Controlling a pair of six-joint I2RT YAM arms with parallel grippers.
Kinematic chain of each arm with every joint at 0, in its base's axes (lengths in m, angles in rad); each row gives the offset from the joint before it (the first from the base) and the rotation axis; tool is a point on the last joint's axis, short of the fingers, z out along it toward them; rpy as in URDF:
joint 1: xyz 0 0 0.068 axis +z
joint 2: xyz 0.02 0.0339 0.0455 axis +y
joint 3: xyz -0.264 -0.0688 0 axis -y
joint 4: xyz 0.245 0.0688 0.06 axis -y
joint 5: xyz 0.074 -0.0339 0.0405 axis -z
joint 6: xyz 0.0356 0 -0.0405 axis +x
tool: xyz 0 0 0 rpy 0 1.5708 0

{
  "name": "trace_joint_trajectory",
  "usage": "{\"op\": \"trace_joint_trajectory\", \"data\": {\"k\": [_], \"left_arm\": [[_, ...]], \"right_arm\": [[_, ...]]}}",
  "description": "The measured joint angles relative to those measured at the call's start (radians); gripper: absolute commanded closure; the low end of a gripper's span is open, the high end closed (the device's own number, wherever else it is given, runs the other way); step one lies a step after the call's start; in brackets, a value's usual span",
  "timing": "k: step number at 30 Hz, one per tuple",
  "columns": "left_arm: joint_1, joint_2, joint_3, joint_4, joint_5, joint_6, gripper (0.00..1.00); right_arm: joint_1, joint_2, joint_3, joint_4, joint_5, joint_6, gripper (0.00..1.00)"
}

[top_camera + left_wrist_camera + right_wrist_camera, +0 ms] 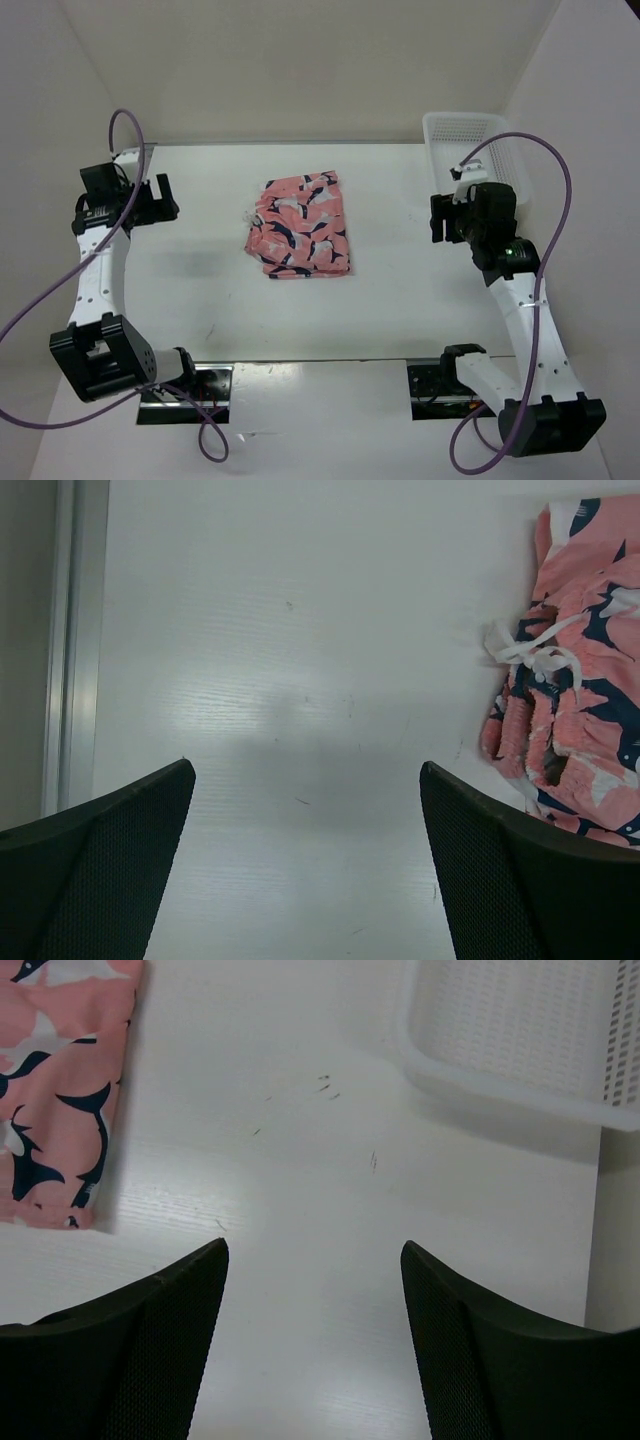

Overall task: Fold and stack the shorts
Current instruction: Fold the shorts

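The shorts [300, 224], coral-pink with navy-and-white whale shapes, lie rumpled at the middle of the table. Their gathered waistband and white drawstring [535, 658] face left. My left gripper [160, 197] hovers well to the left of them, open, with only bare table between its fingers [120, 870]. At the right, my right gripper [436, 219] stands apart from the shorts [60, 1090], open and holding nothing. In the right wrist view only the shorts' right edge shows, at the upper left.
A white plastic mesh basket [470, 140] stands at the back right corner of the table [400, 300], close behind the right arm; its rim [500, 1080] shows in the right wrist view. Purple cables loop off both arms.
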Motion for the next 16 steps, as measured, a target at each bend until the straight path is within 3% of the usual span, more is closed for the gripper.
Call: {"op": "trace_joint_trajectory", "data": {"k": [8,16], "left_arm": [[0.0,-0.035,-0.024,0.01,0.012,0.0,0.0],[0.0,-0.092,-0.054,0.007,0.031,0.0,0.0]], "right_arm": [[-0.005,-0.03,0.0,-0.07,0.082,0.102,0.18],[-0.005,-0.059,0.0,-0.073,0.15,0.151,0.19]]}}
